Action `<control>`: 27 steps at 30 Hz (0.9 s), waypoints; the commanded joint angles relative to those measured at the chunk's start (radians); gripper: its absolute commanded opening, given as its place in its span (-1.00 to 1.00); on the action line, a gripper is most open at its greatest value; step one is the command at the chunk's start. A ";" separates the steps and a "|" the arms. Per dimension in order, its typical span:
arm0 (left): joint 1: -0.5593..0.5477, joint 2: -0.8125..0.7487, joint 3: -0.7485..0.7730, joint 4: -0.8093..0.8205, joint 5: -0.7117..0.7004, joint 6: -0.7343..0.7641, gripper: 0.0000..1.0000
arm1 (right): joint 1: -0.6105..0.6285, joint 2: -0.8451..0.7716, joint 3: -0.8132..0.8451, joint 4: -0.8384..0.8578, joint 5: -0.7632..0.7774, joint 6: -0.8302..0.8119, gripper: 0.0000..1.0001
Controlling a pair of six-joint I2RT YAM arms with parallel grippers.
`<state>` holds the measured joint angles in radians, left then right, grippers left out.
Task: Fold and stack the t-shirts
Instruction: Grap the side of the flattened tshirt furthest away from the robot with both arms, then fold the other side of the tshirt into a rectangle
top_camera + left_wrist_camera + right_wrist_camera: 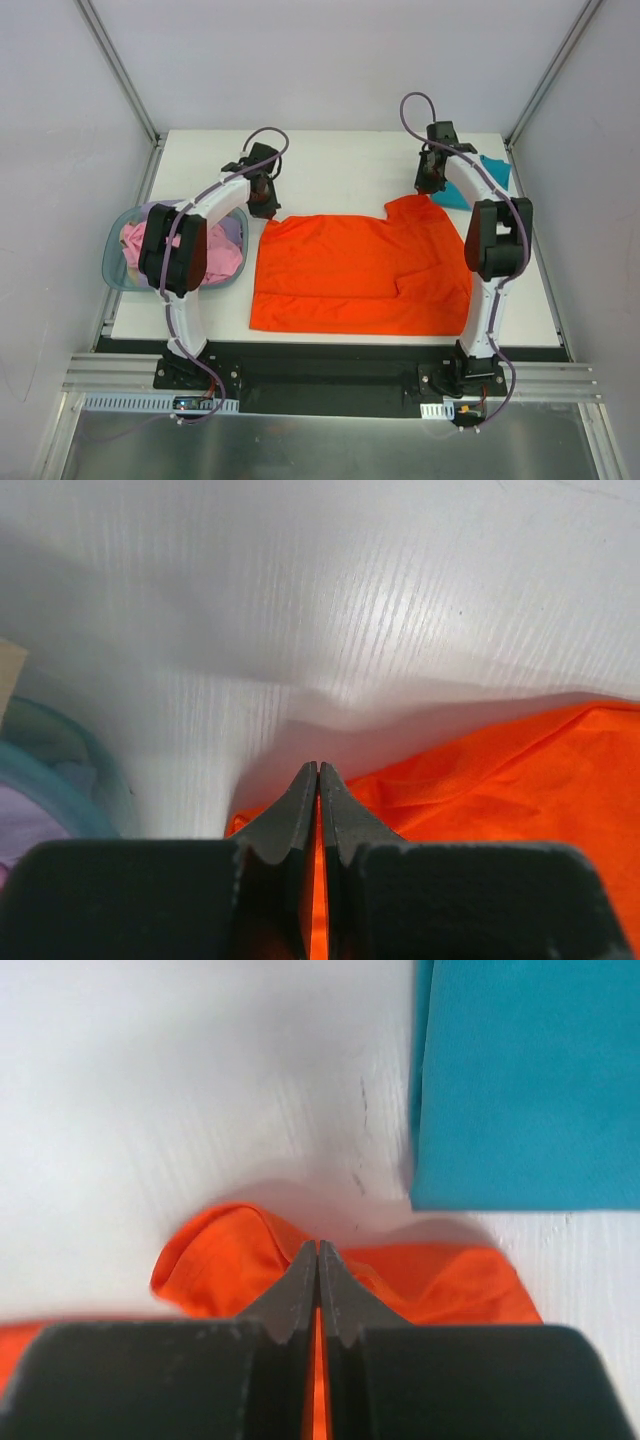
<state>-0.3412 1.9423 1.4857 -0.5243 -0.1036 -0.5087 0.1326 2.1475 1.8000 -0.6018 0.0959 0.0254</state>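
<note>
Left gripper (262, 200) sits at the far-left corner of the orange t-shirt (360, 275) and right gripper (428, 188) at its far-right corner. The shirt is spread on the table (340, 150), long axis left to right, reaching back toward the bases. Left wrist view: jaws pressed together, pinching orange cloth. Right wrist view: the same pinch, with the teal t-shirt (520, 1080) lying just beyond.

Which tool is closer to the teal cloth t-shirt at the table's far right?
Right. The right tool, shut on the orange-red cloth t-shirt, sits just beside the teal cloth t-shirt; the left tool grips the orange-red shirt's opposite corner.
</note>
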 commanded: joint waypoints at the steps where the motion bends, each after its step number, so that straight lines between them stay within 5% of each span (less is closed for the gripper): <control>1: -0.016 -0.115 -0.067 0.027 0.025 -0.017 -1.00 | 0.009 -0.179 -0.128 0.074 -0.059 -0.018 -0.99; 14: -0.104 -0.330 -0.304 0.061 -0.024 -0.054 -1.00 | 0.038 -0.593 -0.595 0.080 0.045 0.011 -0.99; 27: -0.120 -0.536 -0.479 0.061 -0.058 -0.105 -1.00 | 0.041 -0.964 -0.780 -0.156 0.251 0.065 -0.99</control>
<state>-0.4576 1.4651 1.0370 -0.4618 -0.1398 -0.5880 0.1680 1.2938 1.0389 -0.6579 0.2577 0.0673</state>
